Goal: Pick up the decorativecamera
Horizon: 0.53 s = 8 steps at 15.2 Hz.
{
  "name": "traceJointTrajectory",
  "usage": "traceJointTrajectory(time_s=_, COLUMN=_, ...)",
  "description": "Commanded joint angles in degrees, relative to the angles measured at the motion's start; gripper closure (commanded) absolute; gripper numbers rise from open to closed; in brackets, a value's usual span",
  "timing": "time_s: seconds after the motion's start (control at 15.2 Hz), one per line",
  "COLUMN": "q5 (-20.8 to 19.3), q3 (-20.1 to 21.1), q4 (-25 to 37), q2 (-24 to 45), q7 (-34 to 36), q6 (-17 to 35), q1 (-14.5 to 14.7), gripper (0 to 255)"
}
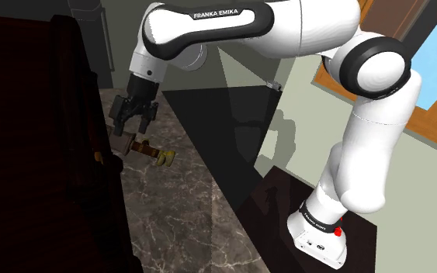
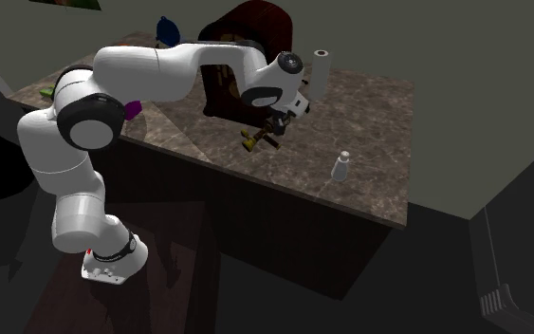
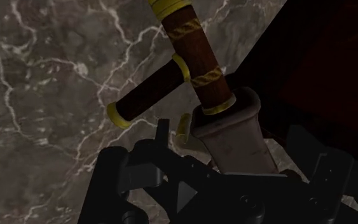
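Arm pose: we see the white arm [image 1: 286,31] rise from its base at the lower right of the shoulder view, fold at the elbow near the top right, and run level across the top of the frame to the left. The wrist then bends down over the counter [image 1: 185,225].
Gripper: in the shoulder view the black gripper [image 1: 131,128] points down left of centre, just above the decorative camera [image 1: 148,150]. In the second exterior view we find the gripper [image 2: 272,128] at mid-frame, tilted down over the same thing [image 2: 258,140].
Jaws: we read them as spread wide. In the wrist view one finger [image 3: 161,137] stands clear of the camera's grey part, with counter showing in the gap, so nothing is clasped.
Decorative camera, look: in the wrist view we see a dark brown barrel [image 3: 199,63] with yellow bands and a rope pattern. A second brown bar with a yellow cap crosses it, and a grey block sits at the end nearest the gripper.
Decorative camera, place: it lies on the dark marble counter [image 3: 37,76] with white veins, just beside a dark piece of furniture [image 1: 46,155] at the left of the shoulder view.
Nearby: a small white bottle [image 2: 340,167] stands right of centre in the second exterior view, well apart from the camera.
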Motion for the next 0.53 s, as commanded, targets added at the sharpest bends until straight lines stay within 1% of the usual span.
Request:
traceJointTrajectory(time_s=0.0, q5=0.2, q3=0.0, q4=-0.85, q2=0.17, q7=-0.56, q6=0.92, q1=-0.04, gripper=0)
traceJointTrajectory(time_s=0.07, q5=0.2, q3=0.0, q4=-0.86, q2=0.17, q7=-0.56, q6=0.92, q1=-0.04, gripper=0)
traceJointTrajectory(time_s=0.13, q5=0.21, q3=-0.02, q4=-0.88, q2=0.14, q7=-0.62, q6=0.89, q1=-0.08, gripper=255)
traceJointTrajectory(time_s=0.46, q5=0.21, q3=-0.02, q4=-0.87, q2=0.15, q7=-0.62, q6=0.9, q1=-0.08, gripper=255)
